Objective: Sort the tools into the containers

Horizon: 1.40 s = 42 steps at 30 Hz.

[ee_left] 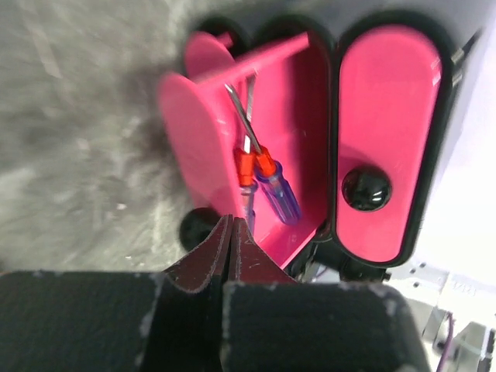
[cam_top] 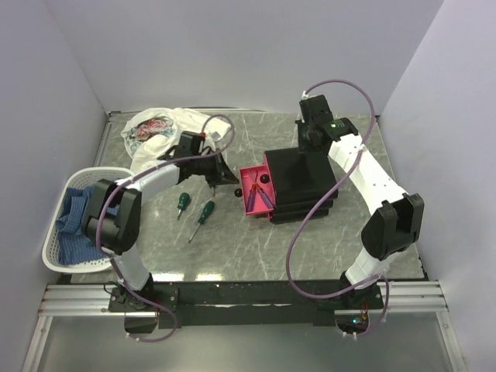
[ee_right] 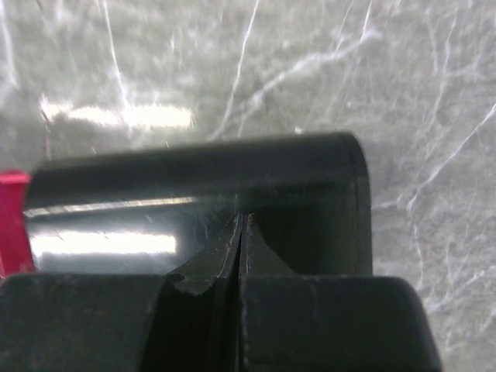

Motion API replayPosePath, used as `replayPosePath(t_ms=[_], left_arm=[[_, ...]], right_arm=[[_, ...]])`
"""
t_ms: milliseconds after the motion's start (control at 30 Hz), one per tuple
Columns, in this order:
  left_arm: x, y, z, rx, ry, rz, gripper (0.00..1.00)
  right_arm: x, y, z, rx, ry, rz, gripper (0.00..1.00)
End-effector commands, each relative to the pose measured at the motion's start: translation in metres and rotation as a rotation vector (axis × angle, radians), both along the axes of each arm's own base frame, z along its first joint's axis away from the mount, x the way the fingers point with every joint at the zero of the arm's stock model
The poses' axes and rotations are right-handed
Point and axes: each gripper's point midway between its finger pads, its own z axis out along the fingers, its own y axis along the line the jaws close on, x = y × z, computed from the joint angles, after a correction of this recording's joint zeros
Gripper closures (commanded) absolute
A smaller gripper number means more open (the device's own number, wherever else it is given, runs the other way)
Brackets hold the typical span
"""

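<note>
The black drawer unit (cam_top: 302, 180) stands right of centre with one pink-red drawer (cam_top: 254, 194) pulled open to the left. In the left wrist view, slim red-and-blue-handled screwdrivers (ee_left: 267, 184) lie in the open drawer (ee_left: 201, 132), beside a closed drawer (ee_left: 387, 132). Two green-handled screwdrivers (cam_top: 183, 201) (cam_top: 205, 211) lie on the table left of the drawer. My left gripper (cam_top: 223, 180) (ee_left: 232, 222) is shut and empty, just by the open drawer's black knob (cam_top: 236, 191). My right gripper (cam_top: 307, 147) (ee_right: 242, 218) is shut and empty against the unit's black top (ee_right: 194, 178). No hammer is in view.
A white lattice basket (cam_top: 56, 244) with blue cloth stands at the left edge. A white patterned cloth (cam_top: 155, 128) lies at the back left. Grey walls close in the table on three sides. The closed drawer's knob (ee_left: 366, 188) faces the left wrist camera.
</note>
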Motion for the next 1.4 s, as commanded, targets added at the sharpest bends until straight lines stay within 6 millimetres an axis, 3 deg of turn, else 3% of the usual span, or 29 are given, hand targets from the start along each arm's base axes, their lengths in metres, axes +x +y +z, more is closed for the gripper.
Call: replayPosePath(t_ms=[0,200,367,600,800,867,1067,1200,1367], left_arm=[[-0.005,-0.031,0.009,-0.02,-0.055,-0.095,0.99],[-0.012,-0.042,0.0,-0.016,-0.048,-0.13,0.99],[-0.013,-0.056,0.011,-0.021,-0.109,-0.194,0.99],[-0.012,-0.079,0.022,-0.045,-0.162,-0.259,0.99],[-0.018,-0.086,0.031,-0.131,-0.156,-0.328,0.99],[-0.02,-0.081,0.038,-0.151,-0.154,-0.328,0.99],[-0.009,-0.035,0.068,-0.134,-0.201,-0.207,0.99],[-0.006,-0.026,0.055,-0.086,-0.201,-0.192,0.99],[0.007,-0.038,0.023,-0.046,-0.16,-0.195,0.99]], right_arm=[[-0.016,-0.005,0.005,-0.002,0.009,0.041,1.0],[-0.031,-0.011,-0.021,0.011,0.074,0.051,1.0],[-0.045,-0.01,-0.039,0.027,0.131,0.069,1.0],[-0.07,-0.009,-0.083,0.064,0.28,0.073,1.0],[-0.068,-0.013,-0.09,0.103,0.313,0.042,1.0],[-0.066,-0.015,-0.092,0.104,0.317,0.03,1.0],[-0.063,-0.018,-0.094,0.102,0.323,0.033,1.0],[-0.066,-0.019,-0.098,0.099,0.334,0.035,1.0],[-0.069,-0.021,-0.1,0.094,0.345,0.036,1.0]])
